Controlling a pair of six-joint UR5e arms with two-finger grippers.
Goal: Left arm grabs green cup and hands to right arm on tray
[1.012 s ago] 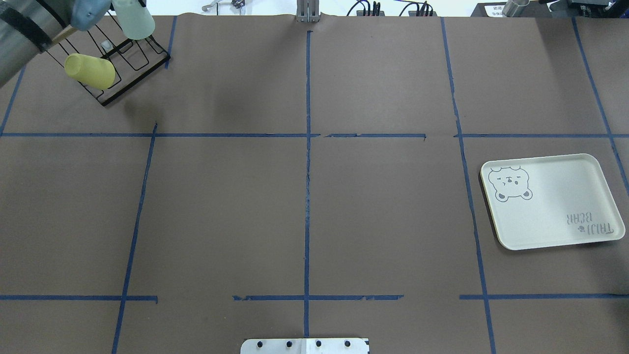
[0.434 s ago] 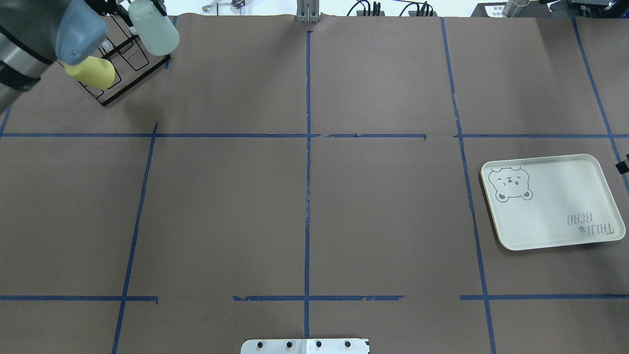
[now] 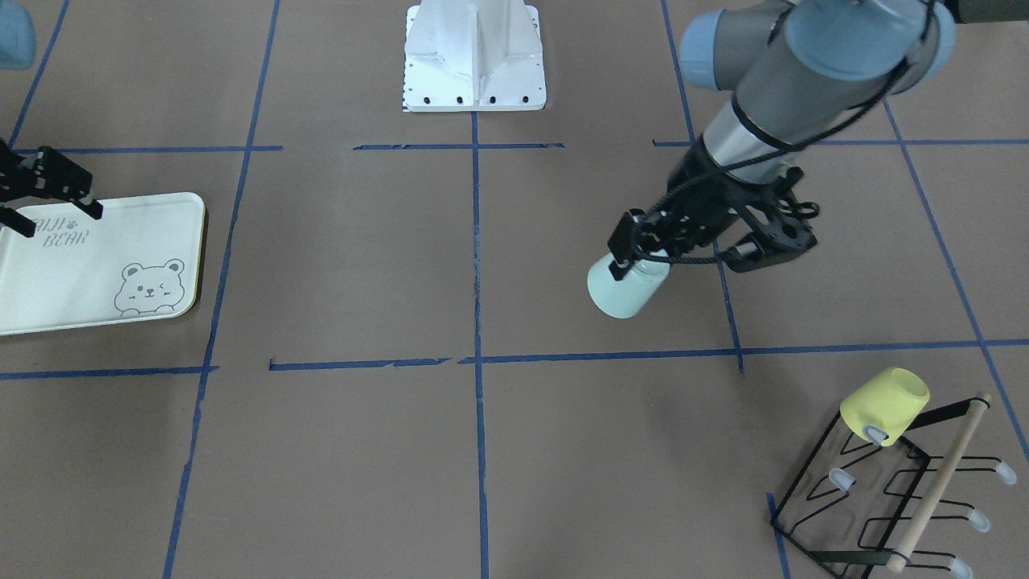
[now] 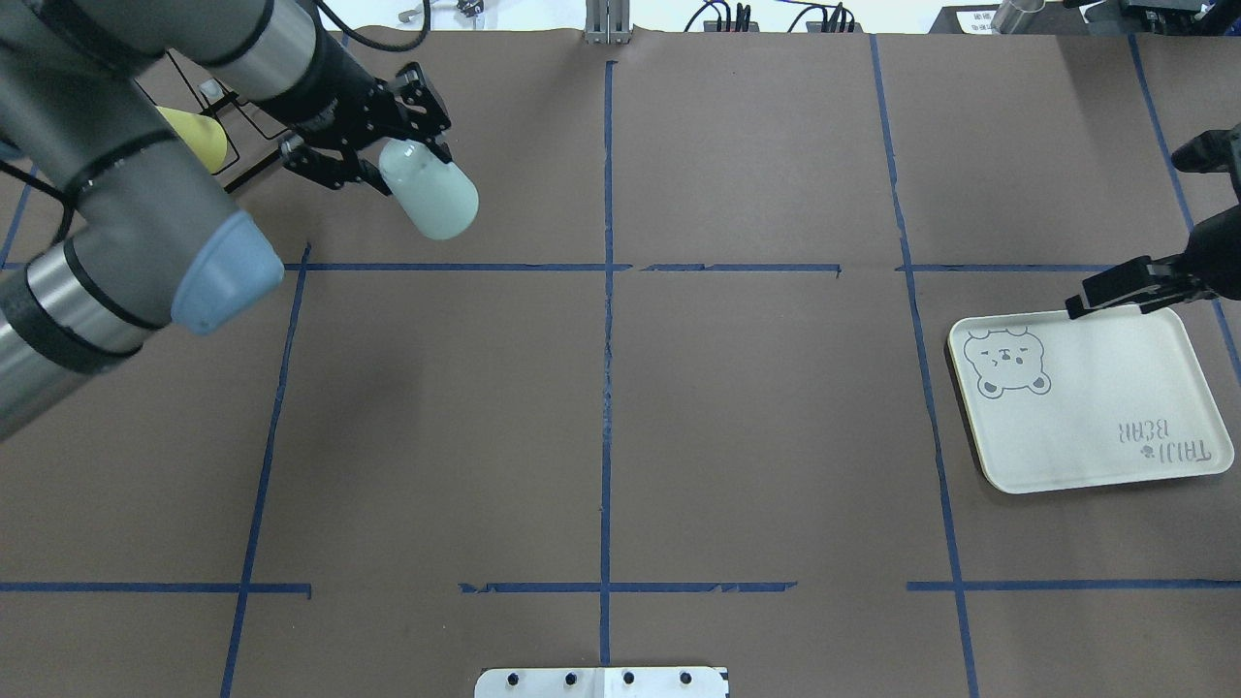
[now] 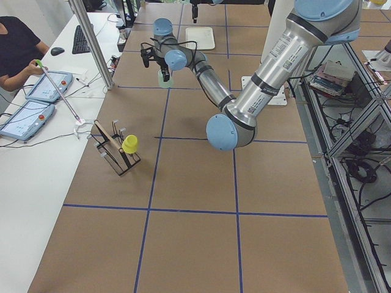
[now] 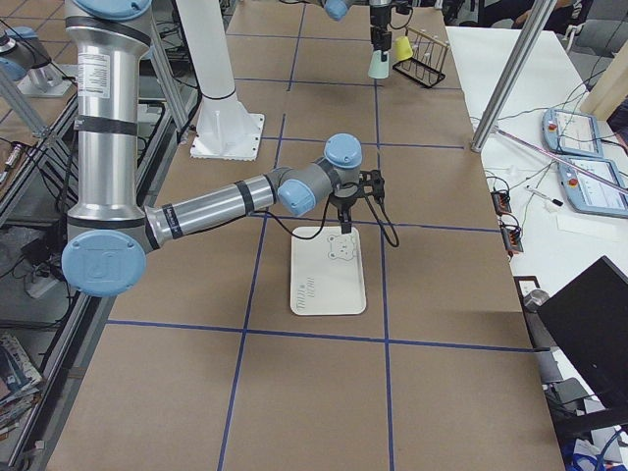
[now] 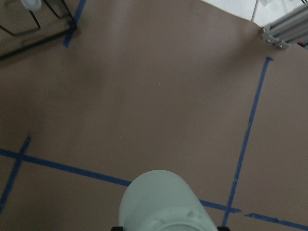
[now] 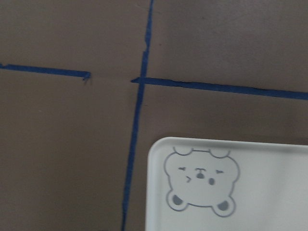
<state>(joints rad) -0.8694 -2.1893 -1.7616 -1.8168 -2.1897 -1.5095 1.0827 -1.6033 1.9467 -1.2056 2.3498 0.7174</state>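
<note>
Across the brown table (image 4: 679, 436), my left fingers (image 4: 427, 111) are carrying the green cup (image 4: 431, 199), newly off the rack (image 3: 940, 474), toward my spread right fingers (image 4: 1115, 288) arriving at the tray (image 4: 1086, 427)

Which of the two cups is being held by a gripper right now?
The green cup, clamped in the left gripper above the table. The yellow cup sits on the black wire rack, with no gripper on it.
</note>
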